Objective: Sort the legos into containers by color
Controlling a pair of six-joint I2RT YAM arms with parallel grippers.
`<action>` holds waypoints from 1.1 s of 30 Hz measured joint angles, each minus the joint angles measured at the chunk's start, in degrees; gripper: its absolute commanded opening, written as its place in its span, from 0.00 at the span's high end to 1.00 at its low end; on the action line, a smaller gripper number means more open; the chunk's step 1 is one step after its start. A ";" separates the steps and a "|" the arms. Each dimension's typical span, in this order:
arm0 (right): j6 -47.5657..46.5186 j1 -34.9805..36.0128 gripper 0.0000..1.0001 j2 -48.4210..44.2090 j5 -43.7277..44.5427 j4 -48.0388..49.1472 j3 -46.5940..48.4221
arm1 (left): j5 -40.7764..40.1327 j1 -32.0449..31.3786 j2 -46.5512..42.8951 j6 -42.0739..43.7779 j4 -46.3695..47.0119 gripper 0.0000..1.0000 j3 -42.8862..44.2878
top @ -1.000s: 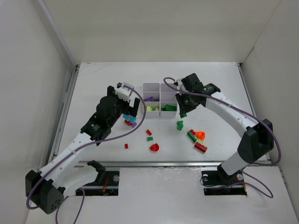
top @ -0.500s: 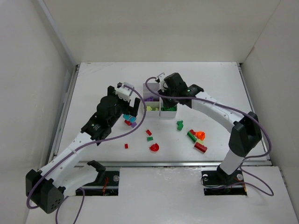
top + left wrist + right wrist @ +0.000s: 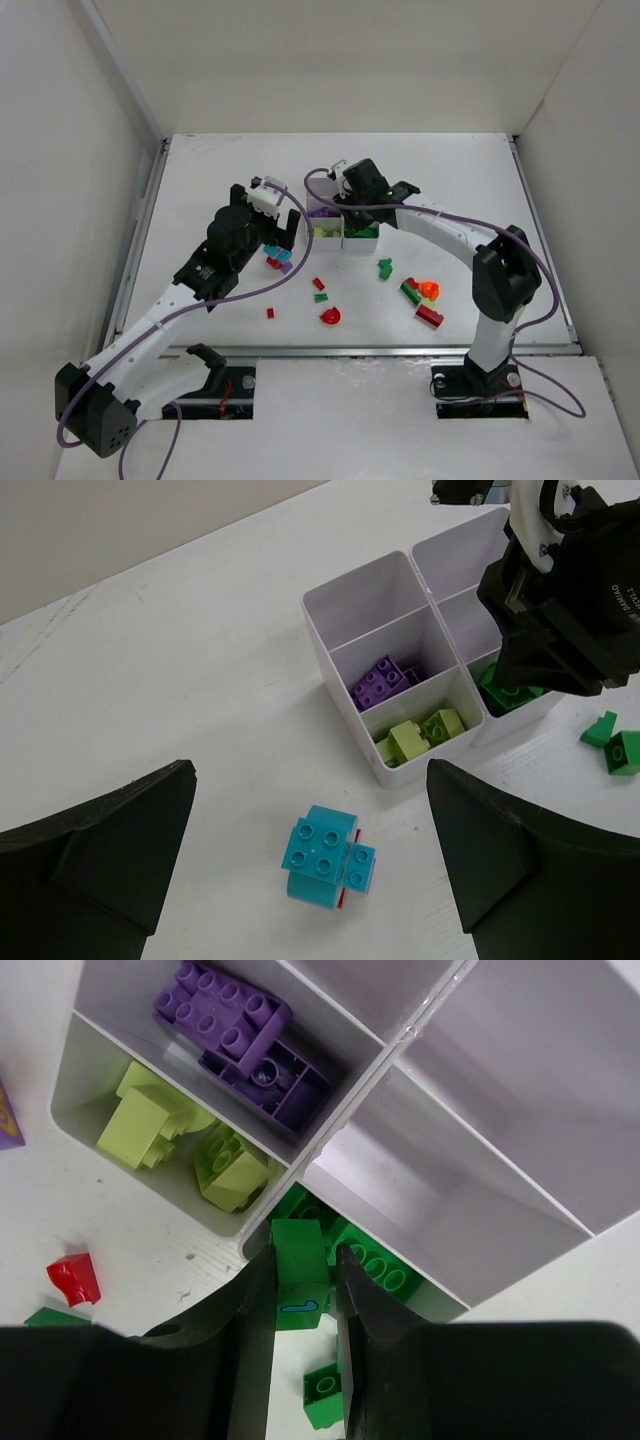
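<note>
Right claw [image 3: 300, 1272]: jaws drawn narrowly together on one green brick [image 3: 298, 1245], gripped by its two sides and hanging over the white tray [image 3: 420, 1040]. The held brick sits above the tray's near-right compartment, by the corner where the dividing walls meet, over the green bricks [image 3: 375, 1260] lying inside. Whether it touches them cannot be judged. The tray stands near the centre of the surface [image 3: 200, 170] and has six compartments in two columns. The near-left compartment holds yellow-green bricks [image 3: 420, 732], and the middle-left holds two purple bricks [image 3: 380, 682]. Left claw [image 3: 310, 780]: jaws spread wide with nothing between them, hanging over a cyan brick [image 3: 320, 855]. That brick lies on the surface just left of the tray, toward the near edge, with a small purple piece [image 3: 362, 865] touching it. Loose items between the tray and the near edge are a red piece [image 3: 318, 283], a red arch [image 3: 330, 316] and a small green piece [image 3: 320, 297]. Toward the right edge lies a mixed cluster [image 3: 422, 295] of green, orange and red bricks. A green pair [image 3: 384, 267] lies nearer the tray.
</note>
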 measured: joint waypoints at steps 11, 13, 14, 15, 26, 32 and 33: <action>0.04 0.00 0.37 0.79 0.61 0.63 0.55 | 0.02 0.00 0.00 -0.46 0.02 0.00 0.00; 0.17 0.00 0.34 1.11 0.63 0.37 0.66 | 0.02 0.00 0.00 -0.48 0.00 0.00 0.00; 0.20 0.00 0.33 1.11 0.63 0.15 0.66 | 0.02 0.00 0.00 -0.48 0.00 0.00 0.00; 0.31 0.00 0.33 1.11 0.70 -0.02 0.66 | 0.02 0.00 0.00 -0.48 0.02 0.00 0.00; 5.18 0.00 0.31 -8.63 2.14 -3.58 -0.26 | 0.04 0.00 0.00 -0.59 0.00 0.00 0.00; 12.07 0.00 0.31 -19.98 1.57 -5.44 -8.96 | 0.09 0.00 0.00 -0.59 0.00 0.00 0.00; 13.29 0.00 0.31 -20.55 1.27 -5.95 -11.47 | 0.13 0.00 0.00 -0.59 0.00 0.00 0.00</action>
